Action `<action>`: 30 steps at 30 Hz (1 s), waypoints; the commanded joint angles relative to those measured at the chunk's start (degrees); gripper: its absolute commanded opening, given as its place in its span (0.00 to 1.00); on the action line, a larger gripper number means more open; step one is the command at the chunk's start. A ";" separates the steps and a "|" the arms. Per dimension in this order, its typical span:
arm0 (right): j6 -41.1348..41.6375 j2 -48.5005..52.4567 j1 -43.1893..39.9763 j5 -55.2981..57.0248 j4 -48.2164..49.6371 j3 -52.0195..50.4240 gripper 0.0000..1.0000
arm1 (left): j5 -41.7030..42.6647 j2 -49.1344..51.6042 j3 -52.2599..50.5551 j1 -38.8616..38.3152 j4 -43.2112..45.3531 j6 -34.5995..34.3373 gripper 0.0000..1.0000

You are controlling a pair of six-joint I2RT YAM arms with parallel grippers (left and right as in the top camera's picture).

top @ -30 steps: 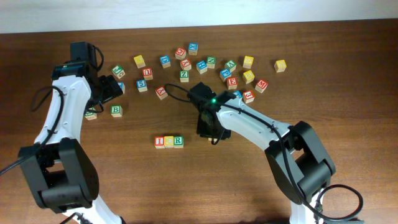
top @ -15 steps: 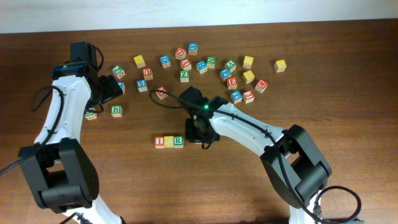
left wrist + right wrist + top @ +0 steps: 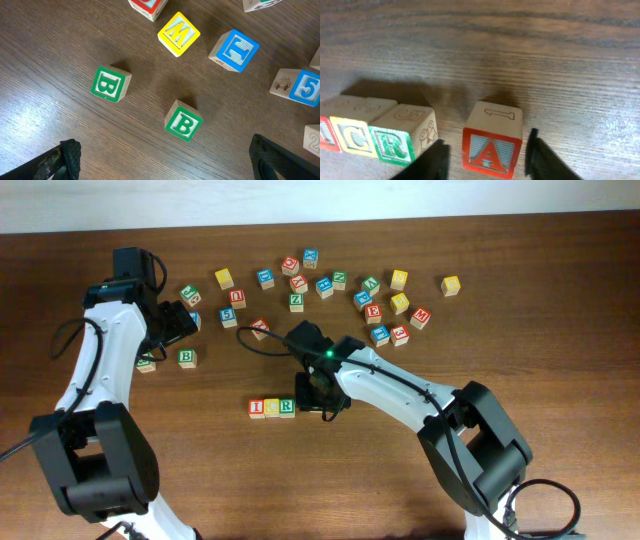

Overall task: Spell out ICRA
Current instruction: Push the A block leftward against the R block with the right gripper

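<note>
A row of blocks reads I [image 3: 257,408], C [image 3: 272,407], R [image 3: 287,406] at the table's middle front. In the right wrist view the green R block [image 3: 392,142] is the row's right end, and a red A block [image 3: 492,150] stands on the table a small gap to its right. My right gripper [image 3: 485,156] is open, with one finger on each side of the A block and a gap on both sides. In the overhead view the gripper [image 3: 312,392] hides the A block. My left gripper [image 3: 165,165] is open and empty above two green B blocks [image 3: 183,121].
Several loose letter blocks are scattered across the back of the table [image 3: 340,280]. A second green B block [image 3: 107,83], a yellow block [image 3: 178,33] and a blue block [image 3: 235,49] lie below the left gripper. The right arm's cable loops near a block [image 3: 260,328].
My right gripper has moved left across the table to just right of the I C R row. The left arm has not moved.
</note>
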 commanded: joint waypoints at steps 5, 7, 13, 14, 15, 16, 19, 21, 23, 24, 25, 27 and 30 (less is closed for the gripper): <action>-0.09 -1.38 -1.55 6.23 2.25 -0.52 0.54 | 0.02 0.13 -0.31 0.07 -0.04 0.13 0.99; -0.09 -1.38 -2.34 7.39 2.38 -0.52 0.54 | 0.00 0.13 -0.31 0.04 -0.07 0.13 0.99; -0.07 -1.38 -5.73 7.67 0.07 -0.52 0.49 | 0.00 0.13 -0.31 0.00 -0.07 0.13 0.99; -0.09 -1.38 -5.77 7.69 -0.72 -0.52 0.45 | 0.02 0.13 -0.31 0.00 -0.07 0.13 0.99; -0.09 -1.38 -5.75 7.69 -1.60 -0.52 0.41 | 0.02 0.13 -0.31 0.00 -0.04 0.13 0.99; -0.07 -1.38 -5.75 7.67 -2.43 -0.52 0.36 | 0.02 0.13 -0.31 0.00 -0.07 0.13 0.99; -0.07 -1.38 -5.20 7.30 -4.79 -0.52 0.17 | 0.00 0.13 -0.31 0.00 -0.07 0.13 0.99; -0.07 -1.38 -4.52 7.28 -5.22 -0.52 0.13 | 0.02 0.13 -0.31 0.00 -0.07 0.13 0.99; -0.07 -1.38 -3.78 7.10 -5.22 -0.52 0.13 | 0.02 0.13 -0.31 0.00 -0.07 0.13 0.99; -0.07 -1.38 -3.43 7.10 -5.20 -0.55 0.13 | 0.02 0.13 -0.31 0.00 -0.04 0.13 0.99; -0.07 -1.38 -3.08 7.10 -5.20 -0.52 0.13 | 0.00 0.13 -0.31 0.00 -0.07 0.13 0.99; -0.07 -1.38 -2.14 7.15 -5.18 -0.52 0.13 | 0.02 0.13 -0.31 0.00 -0.07 0.13 0.99; -0.07 -1.38 -1.70 7.13 -5.16 -0.52 0.13 | 0.02 0.13 -0.31 0.00 -0.07 0.13 0.99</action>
